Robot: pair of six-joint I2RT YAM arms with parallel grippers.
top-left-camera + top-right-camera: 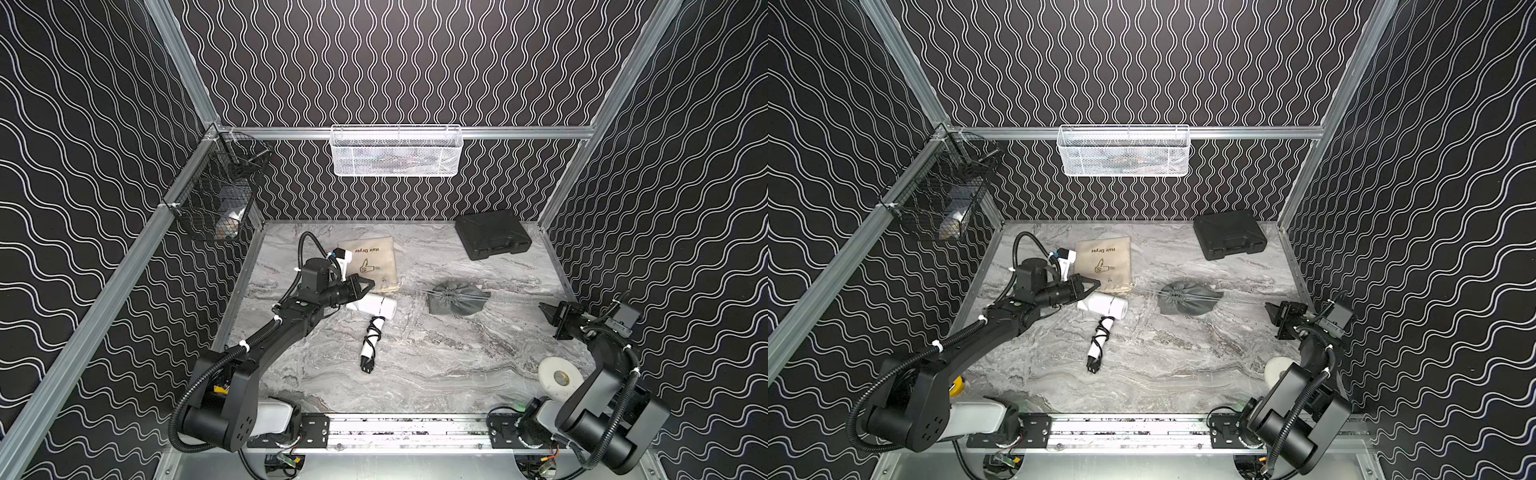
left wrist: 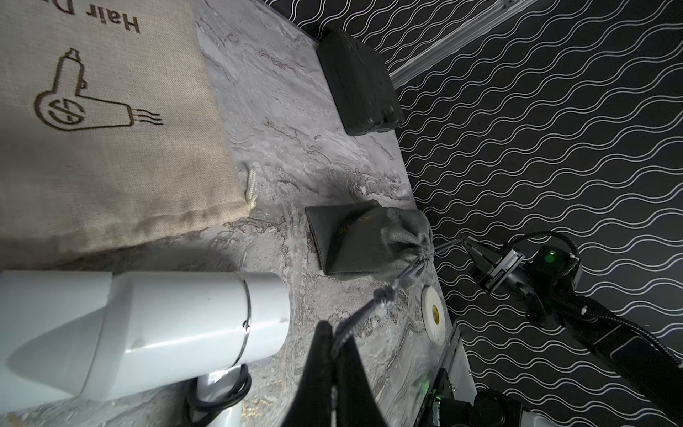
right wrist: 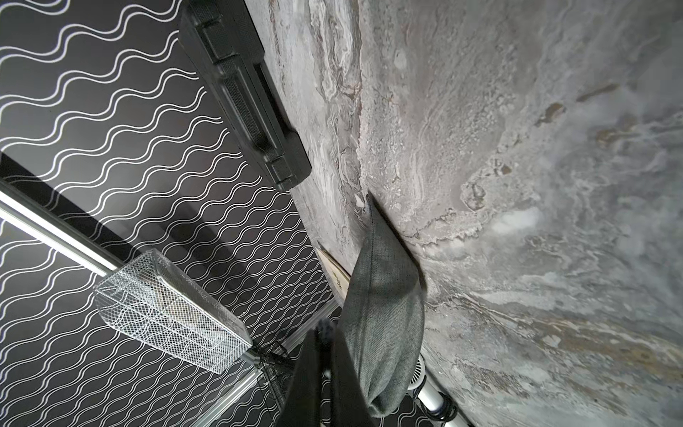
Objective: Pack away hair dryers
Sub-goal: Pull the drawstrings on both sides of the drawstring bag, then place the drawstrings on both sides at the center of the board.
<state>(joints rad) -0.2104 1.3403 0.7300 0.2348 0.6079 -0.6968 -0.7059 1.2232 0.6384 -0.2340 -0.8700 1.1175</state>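
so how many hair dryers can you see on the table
1: the white hair dryer lies on the table beside the left gripper, near the beige pouch. Another may be hidden inside the cinched grey pouch.

Top pair high @ front, tilted down; wrist cams low & close, all w/ grey pouch (image 2: 369, 240).

Both top views are lit evenly from above and sharp throughout, the marble tabletop (image 1: 436, 374) being rendered pale against the dark walls (image 1: 374, 62). In the wrist views, glare is seen on the white hair dryer (image 2: 166, 332), a soft shadow is cast beside the grey pouch (image 2: 369, 240), and the left gripper (image 2: 332, 334), drawstring (image 2: 384, 295) and right gripper (image 3: 320, 332) are blurred near the lens.
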